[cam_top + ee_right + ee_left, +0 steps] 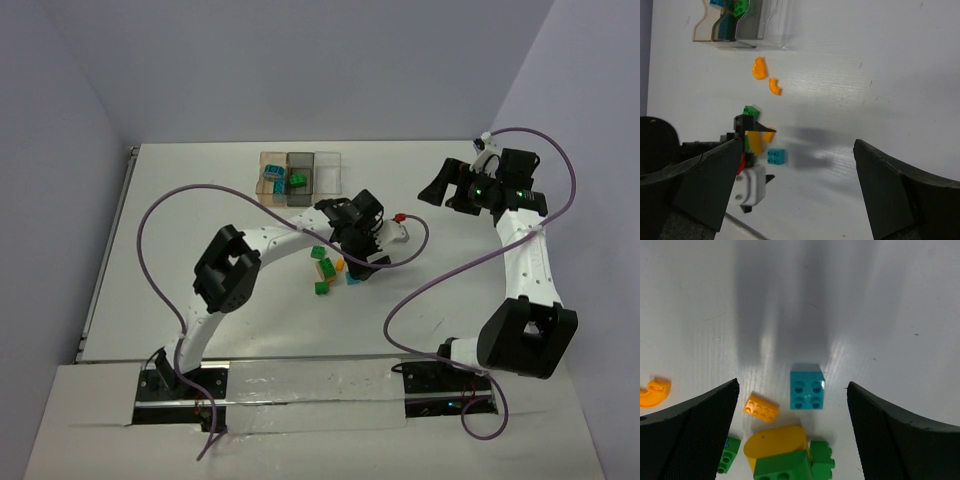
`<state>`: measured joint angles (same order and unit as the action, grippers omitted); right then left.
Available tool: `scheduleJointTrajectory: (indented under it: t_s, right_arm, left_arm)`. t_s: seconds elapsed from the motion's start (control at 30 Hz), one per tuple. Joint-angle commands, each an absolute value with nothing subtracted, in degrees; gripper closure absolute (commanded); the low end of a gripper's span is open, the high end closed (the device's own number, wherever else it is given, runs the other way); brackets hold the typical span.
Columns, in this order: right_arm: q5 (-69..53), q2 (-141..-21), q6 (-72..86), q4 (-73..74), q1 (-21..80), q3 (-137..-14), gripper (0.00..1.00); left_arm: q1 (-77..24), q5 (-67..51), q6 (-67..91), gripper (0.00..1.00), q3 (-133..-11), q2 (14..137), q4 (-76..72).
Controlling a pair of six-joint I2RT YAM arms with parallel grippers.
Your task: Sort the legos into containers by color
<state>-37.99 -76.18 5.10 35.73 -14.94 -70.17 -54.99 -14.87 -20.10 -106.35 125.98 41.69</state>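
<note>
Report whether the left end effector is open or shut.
Open. In the left wrist view the left end effector's fingers stand wide apart, and the teal brick lies on the table between them, touching neither.

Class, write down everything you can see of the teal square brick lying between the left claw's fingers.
The teal brick is a small, square block of glossy plastic. The face turned to the left wrist camera carries four round studs, two by two. It rests on the white table, between the fingers of the open left claw, and neither finger touches it. It stands apart from the other bricks; the closest is a small orange brick beside it.
</note>
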Motion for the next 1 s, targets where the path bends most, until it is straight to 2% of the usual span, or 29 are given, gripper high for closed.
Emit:
scheduleJointTrajectory:
  t_s: [0.0, 0.33, 0.6, 0.8, 0.97]
  right_arm:
    - [-39.7, -74.6, 5.3, 35.6, -15.4, -72.3, 0.0]
    - [-40.5, -75.7, 5.2, 35.3, -15.4, -72.1, 0.0]
    - [-40.4, -76.5, 5.4, 35.2, -15.3, -72.2, 0.0]
    - [-40.5, -76.9, 5.3, 35.1, -15.4, -72.2, 0.0]
    - [-40.7, -77.1, 5.0, 35.3, -15.4, -72.2, 0.0]
  left_arm:
    - [-55.4, -11.0, -19.8, 0.05, -111.0, 129.3, 44.7]
    - [-55.8, -7.3, -20.1, 0.03, -104.8, 127.9, 45.8]
    - [-57.4, -8.2, -20.4, 0.17, -101.5, 126.0, 43.7]
    - [-58.4, -9.3, -20.8, 0.16, -104.9, 127.8, 43.9]
    - [-58.6, -9.4, -21.1, 0.2, -107.7, 130.0, 45.1]
